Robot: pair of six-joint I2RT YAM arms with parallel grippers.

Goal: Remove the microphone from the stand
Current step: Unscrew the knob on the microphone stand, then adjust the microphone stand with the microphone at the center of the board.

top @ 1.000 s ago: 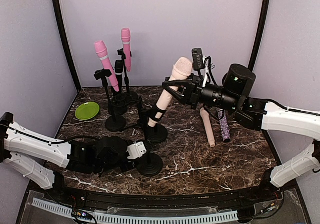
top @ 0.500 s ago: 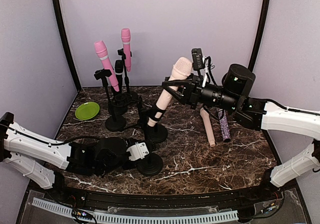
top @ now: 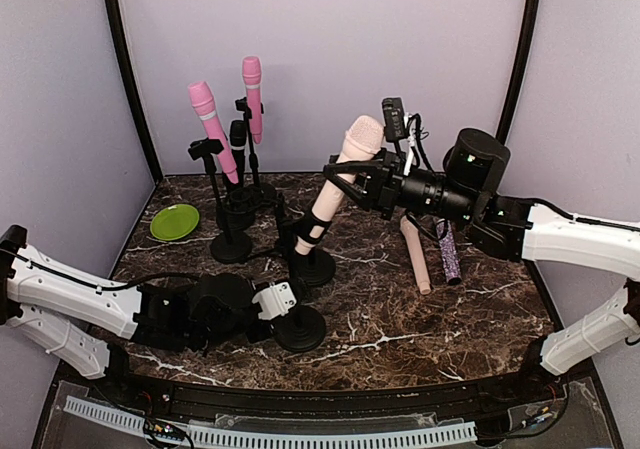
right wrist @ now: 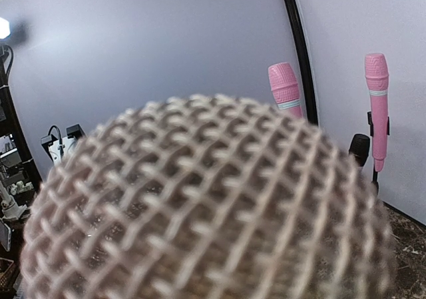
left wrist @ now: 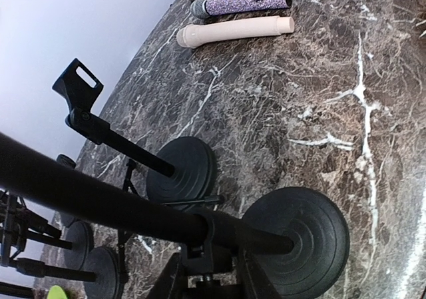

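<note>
Left gripper (left wrist: pixel 210 272): clenched, it is bracing the stand (top: pixel 300 327) low on its pole at the near edge; if it slips, you are hoisting stand and all
Clip (top: pixel 312 227): it is hugging the handle, so a crooked pull is risking a jam
Microphone (top: pixel 362 135): it is leaning in that clip, mid-table
Right gripper (top: pixel 344 177): it is grasping the microphone under its mesh head
Writing: you are seeing none readable

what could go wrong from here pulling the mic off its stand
1. The cream microphone sits in the clip. If it binds, the pull may tip the stand, since the left gripper holds it only low on the pole.
2. The right gripper grips just under the head, far from the clip, so the microphone may slip or twist.
</note>
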